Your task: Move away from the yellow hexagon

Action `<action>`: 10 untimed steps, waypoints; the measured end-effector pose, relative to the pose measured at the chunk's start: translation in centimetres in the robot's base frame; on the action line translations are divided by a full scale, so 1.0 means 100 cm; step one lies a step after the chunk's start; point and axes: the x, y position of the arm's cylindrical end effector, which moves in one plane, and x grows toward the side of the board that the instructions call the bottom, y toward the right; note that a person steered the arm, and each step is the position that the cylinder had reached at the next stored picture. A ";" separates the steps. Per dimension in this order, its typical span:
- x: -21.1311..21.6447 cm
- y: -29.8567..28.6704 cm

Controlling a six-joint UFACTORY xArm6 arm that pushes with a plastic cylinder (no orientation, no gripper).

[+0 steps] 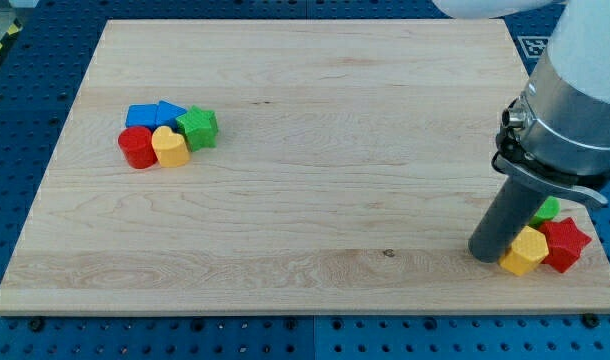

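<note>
Tip hard against the yellow hexagon, bottom right of the board

You had my tip (488, 255) touching the yellow hexagon (524, 252), which lay just to its right beside a red star (566, 243) and a green block (546, 209). No jaws here, only a bare rod holding nothing; open board lay to the view's left.

Robotics lab bench, blue perforated mounting table (45, 40), wooden board (305, 160), robot arm (575, 110)

My arm comes in from the top right, rod pointing straight down, and my tip (485, 254) sits low on the near right side.
</note>
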 end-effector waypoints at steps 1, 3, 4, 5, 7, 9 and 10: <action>0.000 -0.032; 0.000 -0.068; 0.003 -0.089; 0.006 -0.124; 0.006 -0.133; 0.011 -0.175; 0.015 -0.188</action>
